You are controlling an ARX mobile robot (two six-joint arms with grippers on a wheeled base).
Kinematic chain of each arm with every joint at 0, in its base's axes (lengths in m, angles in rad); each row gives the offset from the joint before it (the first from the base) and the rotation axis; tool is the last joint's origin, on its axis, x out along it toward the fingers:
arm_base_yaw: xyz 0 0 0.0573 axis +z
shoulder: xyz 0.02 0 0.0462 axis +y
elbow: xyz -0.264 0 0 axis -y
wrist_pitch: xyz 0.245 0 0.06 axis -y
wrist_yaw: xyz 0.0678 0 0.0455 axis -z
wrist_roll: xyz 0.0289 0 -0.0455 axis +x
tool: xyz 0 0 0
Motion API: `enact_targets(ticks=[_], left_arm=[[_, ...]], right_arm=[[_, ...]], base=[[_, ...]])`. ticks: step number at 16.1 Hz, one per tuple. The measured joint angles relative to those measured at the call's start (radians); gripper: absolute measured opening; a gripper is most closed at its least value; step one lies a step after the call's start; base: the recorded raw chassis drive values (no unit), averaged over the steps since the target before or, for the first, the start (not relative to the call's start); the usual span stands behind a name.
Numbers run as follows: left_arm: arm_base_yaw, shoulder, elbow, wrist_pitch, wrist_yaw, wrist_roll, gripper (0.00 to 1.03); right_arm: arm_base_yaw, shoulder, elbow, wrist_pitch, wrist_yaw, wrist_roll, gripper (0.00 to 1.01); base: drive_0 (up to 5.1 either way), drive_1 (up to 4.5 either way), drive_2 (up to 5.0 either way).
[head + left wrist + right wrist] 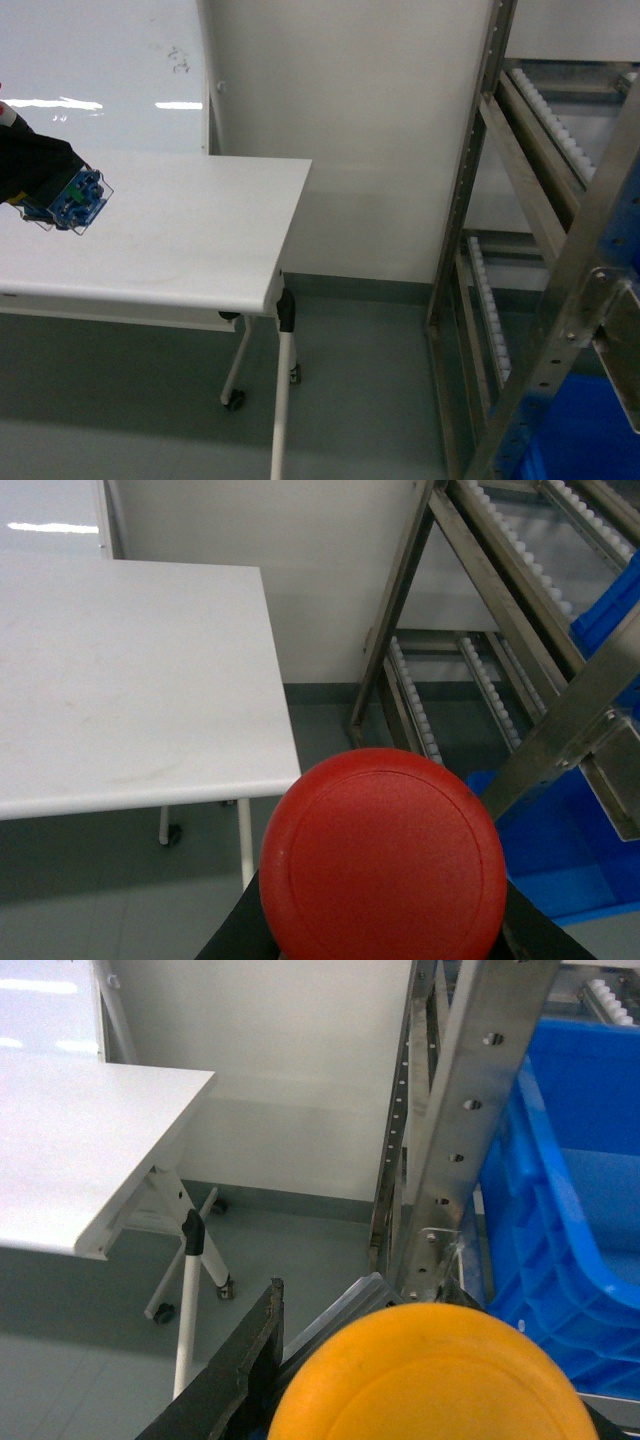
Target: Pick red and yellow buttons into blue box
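Observation:
The red button's cap (385, 855) fills the bottom of the left wrist view, held between the black fingers (235, 935) of my left gripper (385, 925), which is shut on it. In the head view this gripper (45, 180) hovers over the table's left part, and the button's blue block (80, 197) sticks out of it. My right gripper (420, 1395) is shut on the yellow button (430, 1375), close to the rack post. The blue box (570, 1210) stands just right of that post, its ribbed wall facing me. Another blue box shows low in the rack (590, 430) (565, 865).
A white folding table (180, 230) on castors stands at the left, its corner near a white wall. A metal roller rack (530, 200) with slanted tracks fills the right. The blue box (612, 595) sits higher on the rack. Grey floor lies between table and rack.

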State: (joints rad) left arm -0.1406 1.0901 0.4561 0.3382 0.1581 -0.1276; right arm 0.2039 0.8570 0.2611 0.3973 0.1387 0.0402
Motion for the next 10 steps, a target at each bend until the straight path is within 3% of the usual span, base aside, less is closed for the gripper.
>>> enact_targets(ticks=[10], left_arm=[[0.0,-0.001,0.0,-0.001,0.0,0.0,0.24]], right_arm=[[0.0,0.001,0.0,-0.002,0.0,0.0,0.41]], base=[[4.9,-3.47,-1.2]])
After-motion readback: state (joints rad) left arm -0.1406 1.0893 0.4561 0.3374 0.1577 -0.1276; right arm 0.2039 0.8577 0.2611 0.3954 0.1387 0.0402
